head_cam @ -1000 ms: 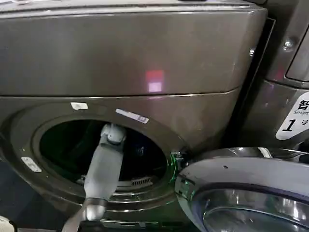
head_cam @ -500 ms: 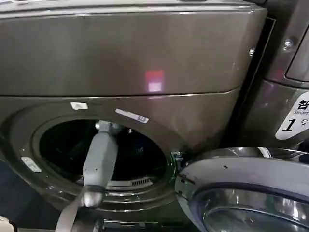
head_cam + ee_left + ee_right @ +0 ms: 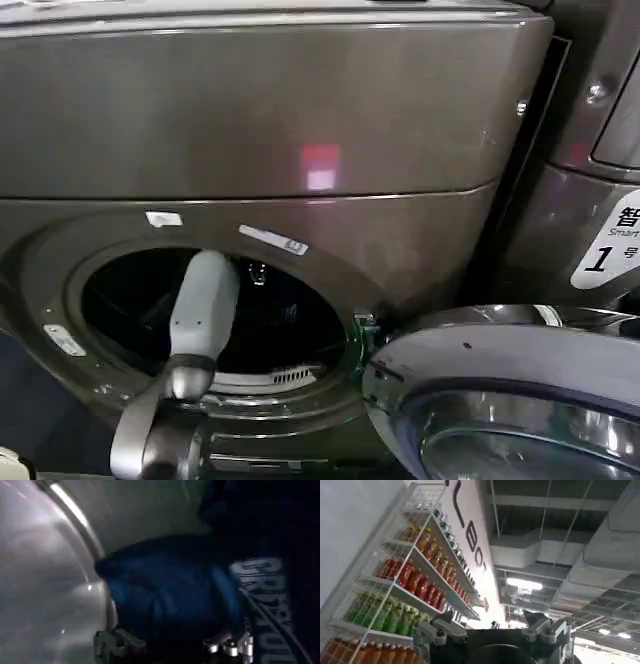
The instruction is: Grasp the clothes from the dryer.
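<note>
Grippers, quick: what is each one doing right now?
Left gripper: open, inside the dryer, facing the clothes.
Right gripper: open, empty.

Left arm [image 3: 200, 310] is reaching through the open porthole [image 3: 215, 315] of the dryer [image 3: 260, 110], forearm sitting across the lower rim and running up into the dark drum. Its tip is sitting deep in shadow. Red light [image 3: 320, 165] is glowing on the front panel. Glass door [image 3: 500, 400] is hanging open at lower right. Neighbouring machine is showing a white "1" sticker [image 3: 608, 245].
</note>
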You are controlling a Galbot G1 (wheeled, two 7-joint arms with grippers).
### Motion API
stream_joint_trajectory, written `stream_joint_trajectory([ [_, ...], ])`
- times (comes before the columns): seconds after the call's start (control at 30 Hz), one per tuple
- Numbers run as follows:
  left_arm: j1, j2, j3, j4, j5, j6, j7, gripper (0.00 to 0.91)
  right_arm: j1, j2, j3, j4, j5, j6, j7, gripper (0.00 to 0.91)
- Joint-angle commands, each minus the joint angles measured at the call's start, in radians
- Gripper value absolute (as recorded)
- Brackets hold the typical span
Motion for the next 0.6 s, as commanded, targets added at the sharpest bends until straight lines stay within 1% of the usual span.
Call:
stream_joint_trajectory([
  [0.03, -0.012, 0.007, 0.005, 0.082, -0.038, 0.036, 0.004, 0.907, 0.0, 0.001, 0.0, 0.0, -0.002, 0.001, 0.001, 0.907],
  [0.2, -0.024, 0.008, 0.003, 0.18, -0.084, 0.036, -0.066, 0.907, 0.008, 0.002, -0.008, -0.002, -0.018, 0.001, 0.002, 0.907],
  [0.6, -0.002, 0.009, -0.005, 0.251, -0.119, 0.026, -0.059, 0.907, 0.021, 0.008, -0.025, -0.002, -0.02, 0.003, 0.002, 0.907],
])
